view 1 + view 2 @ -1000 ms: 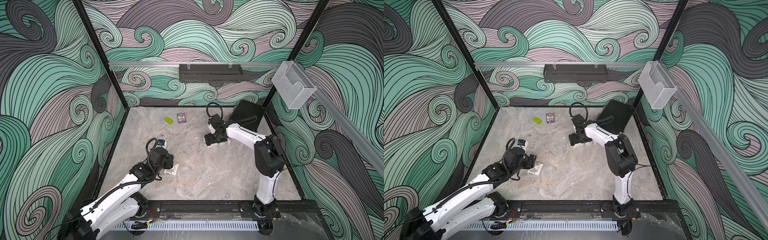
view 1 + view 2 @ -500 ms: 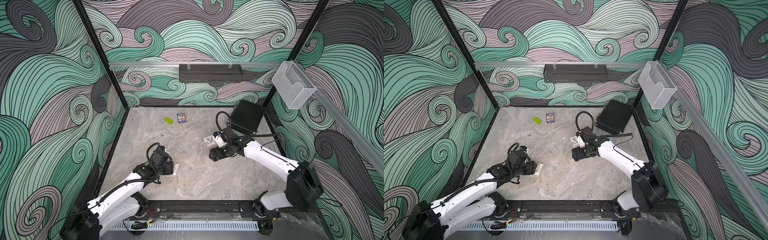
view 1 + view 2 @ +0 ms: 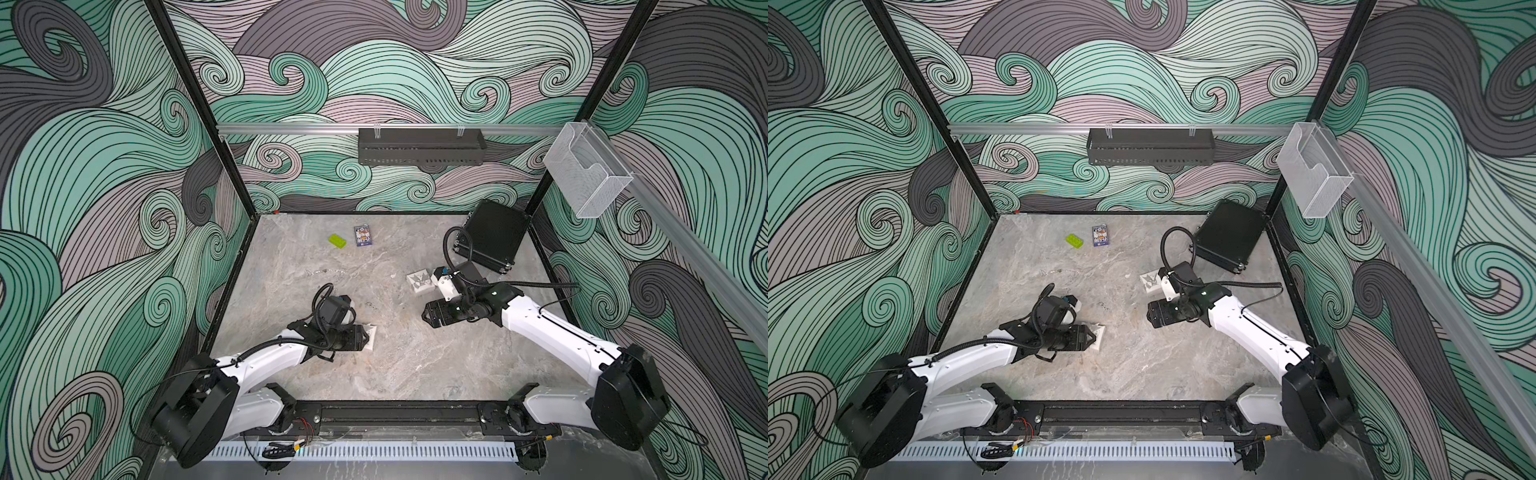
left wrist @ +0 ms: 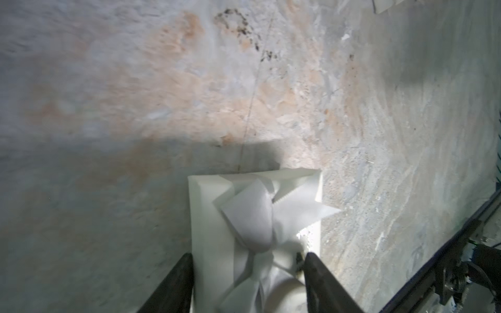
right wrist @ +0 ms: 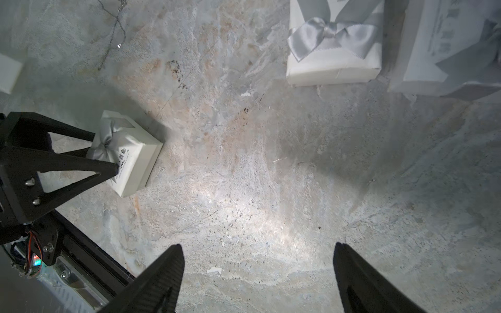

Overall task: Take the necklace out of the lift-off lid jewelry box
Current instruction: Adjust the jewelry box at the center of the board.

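Note:
A small white jewelry box (image 3: 371, 334) (image 3: 1099, 332) with a grey ribbon bow lies at the front left of the table, lid on, so its inside is hidden. My left gripper (image 3: 365, 334) (image 4: 248, 257) straddles it, and both fingers press its sides in the left wrist view. The right wrist view shows the same grip on the box (image 5: 135, 162). A thin necklace chain (image 3: 328, 272) (image 5: 118, 46) lies loose on the table behind it. My right gripper (image 3: 426, 318) (image 5: 257, 246) hangs open over bare table at mid right.
Another white ribboned box (image 3: 420, 282) (image 5: 333, 62) sits behind my right wrist. A green brick (image 3: 337, 241) and a small card pack (image 3: 363, 236) lie at the back. A black case (image 3: 490, 237) leans in the back right corner.
My right arm has drawn back from the rear box toward the middle front, still open. My left gripper's fingers have narrowed around the white box.

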Controlling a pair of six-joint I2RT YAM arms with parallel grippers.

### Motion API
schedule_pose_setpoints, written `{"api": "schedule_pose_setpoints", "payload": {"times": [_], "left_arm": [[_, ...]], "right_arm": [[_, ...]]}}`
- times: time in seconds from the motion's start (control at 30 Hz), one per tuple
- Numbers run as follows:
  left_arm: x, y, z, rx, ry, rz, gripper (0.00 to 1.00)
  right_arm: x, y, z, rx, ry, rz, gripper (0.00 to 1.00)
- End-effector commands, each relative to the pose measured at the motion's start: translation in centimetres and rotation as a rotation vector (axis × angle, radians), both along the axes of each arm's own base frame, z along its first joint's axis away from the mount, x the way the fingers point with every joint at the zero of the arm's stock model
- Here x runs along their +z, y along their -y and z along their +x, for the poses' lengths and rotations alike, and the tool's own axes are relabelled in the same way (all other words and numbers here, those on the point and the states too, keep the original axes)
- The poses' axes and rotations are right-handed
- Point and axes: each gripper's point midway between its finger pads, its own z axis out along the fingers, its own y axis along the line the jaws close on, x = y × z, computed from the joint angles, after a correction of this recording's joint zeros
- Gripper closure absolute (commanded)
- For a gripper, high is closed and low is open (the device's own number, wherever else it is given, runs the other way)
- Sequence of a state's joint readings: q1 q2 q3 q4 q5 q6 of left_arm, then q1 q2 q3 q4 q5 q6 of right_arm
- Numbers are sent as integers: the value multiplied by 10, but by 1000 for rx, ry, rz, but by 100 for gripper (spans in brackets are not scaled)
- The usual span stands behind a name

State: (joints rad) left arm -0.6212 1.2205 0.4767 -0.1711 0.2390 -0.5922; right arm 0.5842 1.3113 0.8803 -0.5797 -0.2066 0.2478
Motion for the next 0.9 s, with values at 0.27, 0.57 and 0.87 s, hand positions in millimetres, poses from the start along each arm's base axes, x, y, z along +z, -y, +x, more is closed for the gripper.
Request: {"api": "schedule_pose_setpoints", "payload": {"times": [0.27, 0.57, 0.87], "left_arm": [[65, 53, 21, -113, 148, -159, 38], [79, -46, 48, 214, 307, 53, 36], [96, -84, 48, 317, 418, 91, 31]], "right_arm": [[-11, -22, -27, 46, -46, 24, 13], [-28, -75, -49, 128, -96, 45, 17], [-43, -123, -40, 149, -135, 108, 23]]}}
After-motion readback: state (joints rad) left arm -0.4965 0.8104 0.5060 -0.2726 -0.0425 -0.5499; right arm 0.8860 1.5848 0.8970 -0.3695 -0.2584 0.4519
